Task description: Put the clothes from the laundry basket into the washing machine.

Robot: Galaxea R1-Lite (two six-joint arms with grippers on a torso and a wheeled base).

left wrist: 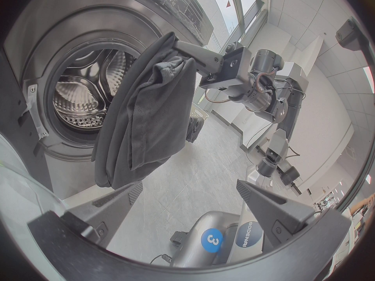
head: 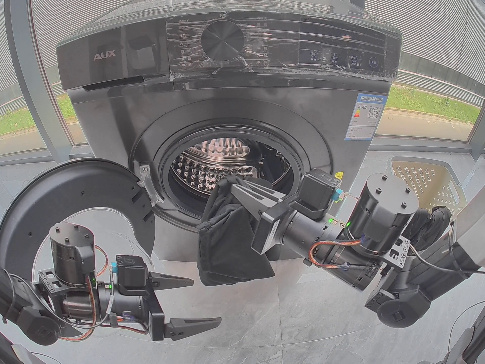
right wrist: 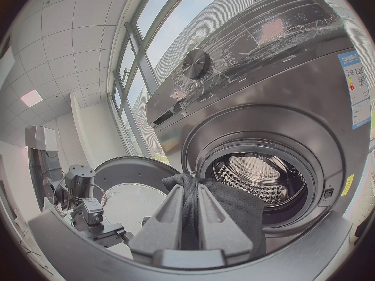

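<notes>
Lab-like room: washing machine (head: 227, 102) on tiled floor (head: 283, 319), tall windows (right wrist: 168, 12) behind.

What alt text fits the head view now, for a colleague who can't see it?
The right gripper is shut on a dark garment that hangs in front of the open washing machine. The left gripper is open, low beside the swung-open door; the laundry basket stands on the right.

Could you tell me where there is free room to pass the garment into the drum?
The drum opening is free across its upper part. In front of its lower rim it is crowded: the dark garment hangs there from the right gripper. Bare floor lies below the garment, beside the open left gripper.
</notes>
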